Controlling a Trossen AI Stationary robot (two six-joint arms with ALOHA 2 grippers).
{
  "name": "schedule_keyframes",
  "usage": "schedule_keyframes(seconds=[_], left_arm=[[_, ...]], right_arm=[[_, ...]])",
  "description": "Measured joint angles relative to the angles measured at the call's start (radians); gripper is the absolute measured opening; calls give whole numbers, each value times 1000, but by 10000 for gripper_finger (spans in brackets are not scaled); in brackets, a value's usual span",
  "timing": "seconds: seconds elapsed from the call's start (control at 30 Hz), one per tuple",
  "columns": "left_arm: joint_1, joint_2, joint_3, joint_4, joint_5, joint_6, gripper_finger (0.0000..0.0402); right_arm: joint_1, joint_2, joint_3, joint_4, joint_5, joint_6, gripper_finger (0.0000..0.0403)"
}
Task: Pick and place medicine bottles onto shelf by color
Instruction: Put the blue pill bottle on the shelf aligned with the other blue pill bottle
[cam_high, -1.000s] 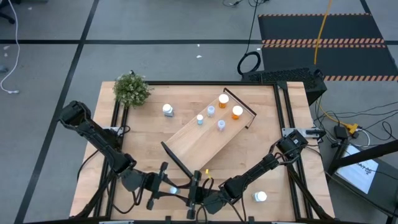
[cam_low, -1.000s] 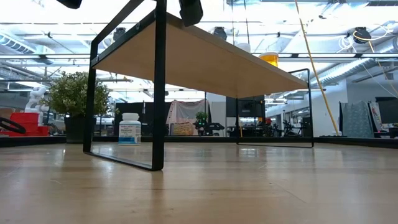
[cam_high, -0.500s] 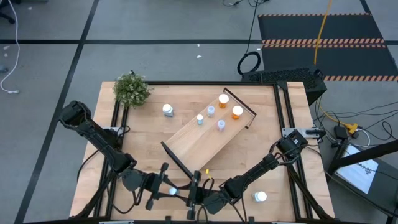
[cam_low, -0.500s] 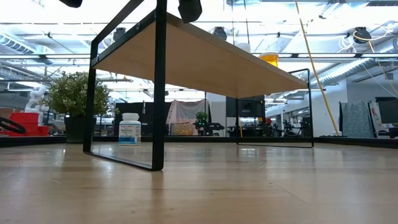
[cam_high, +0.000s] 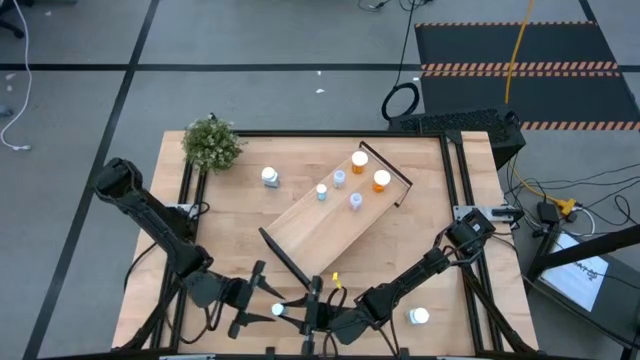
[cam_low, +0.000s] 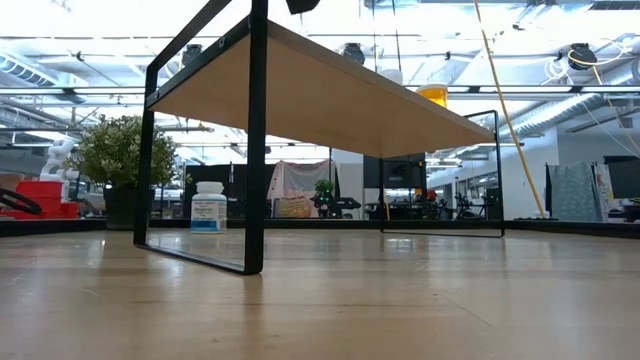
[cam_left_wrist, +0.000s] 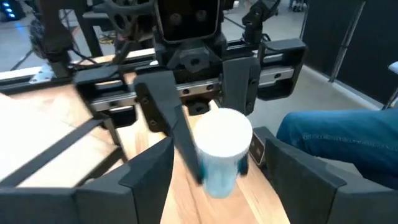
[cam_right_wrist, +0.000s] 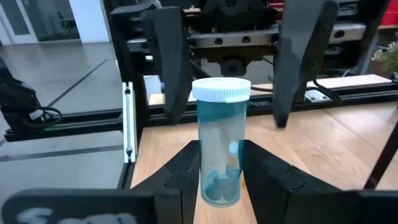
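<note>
A pale blue medicine bottle (cam_right_wrist: 221, 143) with a white cap stands upright in the air over the table's near edge. My right gripper (cam_right_wrist: 221, 152) is shut on it. My left gripper (cam_high: 262, 300) faces it from the left. It is open, its fingers (cam_left_wrist: 146, 180) standing wide on either side of the bottle without touching. The shelf (cam_high: 335, 215) lies slantwise mid-table on its black brackets. On it stand two orange bottles (cam_high: 359, 161) and three pale blue ones (cam_high: 339, 178). My right gripper pinches the bottle's lower body (cam_right_wrist: 206, 180) between its two fingers. The fingers lie level and come from the table's right. The bottle stands upright, cap up, lifted clear of the table.
A white bottle (cam_high: 270, 178) stands on the table left of the shelf, seen under the shelf board in the low view (cam_low: 209, 207). Another bottle (cam_high: 418, 316) stands near the front right. A green plant (cam_high: 212, 143) fills the far left corner. A person's leg (cam_left_wrist: 336, 130) shows beyond the near edge.
My left gripper has opened and let go of the pale blue bottle. The bottle stays upright in my right gripper, in the same place.
</note>
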Motion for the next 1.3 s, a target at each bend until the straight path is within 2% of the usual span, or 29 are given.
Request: schedule_keyframes(seconds=[0.2,0.33,0.53,0.77,0.87,1.1,1.3], left_arm=[[-54,-97,0,-118,-114,-3,257],[-67,-165,0,-166,-173,-1,257],[-52,-277,0,-216,-214,62,257],[-15,-417,0,-259,-236,124,257],[7,-468,0,-263,-237,139,257],[68,-526,0,-277,-236,205,257],[118,-533,0,-339,-236,184,257]], right_arm=[[10,-2,0,91,0,-67,107],[14,-40,0,79,-1,-111,107],[14,-170,0,-125,9,-146,107],[15,-332,0,-414,186,-186,107],[18,-384,-31,-458,228,-188,107],[9,-509,-275,-364,285,-126,107],[-43,-599,-554,-11,290,-114,107]])
